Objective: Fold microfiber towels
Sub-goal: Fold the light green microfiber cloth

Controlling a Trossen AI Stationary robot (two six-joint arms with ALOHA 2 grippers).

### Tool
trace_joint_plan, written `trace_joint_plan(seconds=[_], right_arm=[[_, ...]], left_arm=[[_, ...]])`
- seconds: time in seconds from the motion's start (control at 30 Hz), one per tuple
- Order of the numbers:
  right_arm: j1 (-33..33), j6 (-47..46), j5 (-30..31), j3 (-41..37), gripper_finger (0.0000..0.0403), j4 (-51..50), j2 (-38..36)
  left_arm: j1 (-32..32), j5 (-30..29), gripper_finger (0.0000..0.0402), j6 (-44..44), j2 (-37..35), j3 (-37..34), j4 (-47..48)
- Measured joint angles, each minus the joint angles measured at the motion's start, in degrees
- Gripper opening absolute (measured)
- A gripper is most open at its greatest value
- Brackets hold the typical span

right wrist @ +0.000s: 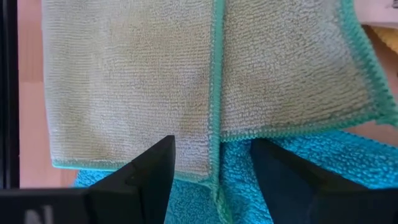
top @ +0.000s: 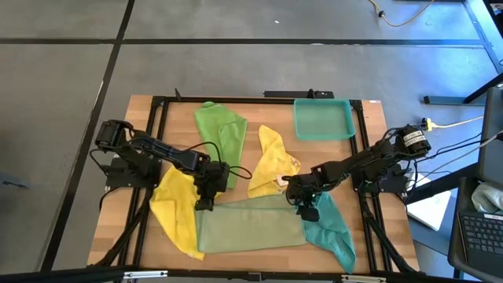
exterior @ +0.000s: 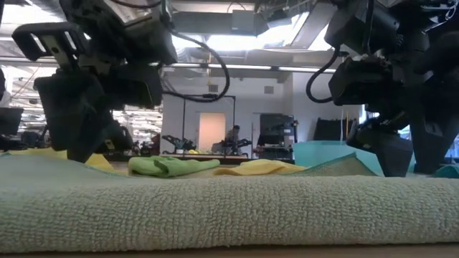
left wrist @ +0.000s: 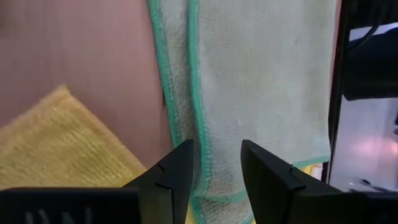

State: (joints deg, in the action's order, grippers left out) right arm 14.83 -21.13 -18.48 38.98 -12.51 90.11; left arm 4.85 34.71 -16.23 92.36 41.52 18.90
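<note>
The olive towel lies folded into a long strip along the table's near edge, its green-stitched hems running side by side down the middle in the left wrist view. The left gripper hangs over the strip's left end, fingers spread apart with the hem showing between them, pinching nothing. The right gripper hangs over the strip's right end, its fingers also spread and empty, the hem and a bit of teal cloth showing in the gap. A yellow towel lies crumpled at the left end of the strip, partly under the left arm, its edge touching the olive one. The teal towel lies bunched at the right end, partly under the olive strip's corner, toward the near right corner of the table. A second yellow towel sits rumpled in the middle of the table, and the bright green towel lies loosely folded toward the far edge. The teal tray sits at the far right corner, well apart from the strip. No writing or label can be read on any of the cloths, the tray or the arms; a pale mark on each wrist housing is too dim to make out.
</note>
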Motion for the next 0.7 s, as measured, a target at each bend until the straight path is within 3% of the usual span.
trace_joint_plan(seconds=[0.47,0.7], right_arm=[[0.0,-1.3,0.0,0.0,0.0212,0.3,0.0],[0.0,-1.3,-0.1,0.0,0.0212,0.3,0.0]], left_arm=[[0.0,2.5,0.0118,-1.6,1.9,0.0,-0.5],[0.0,2.5,0.0069,-3.3,1.8,2.2,-0.3]])
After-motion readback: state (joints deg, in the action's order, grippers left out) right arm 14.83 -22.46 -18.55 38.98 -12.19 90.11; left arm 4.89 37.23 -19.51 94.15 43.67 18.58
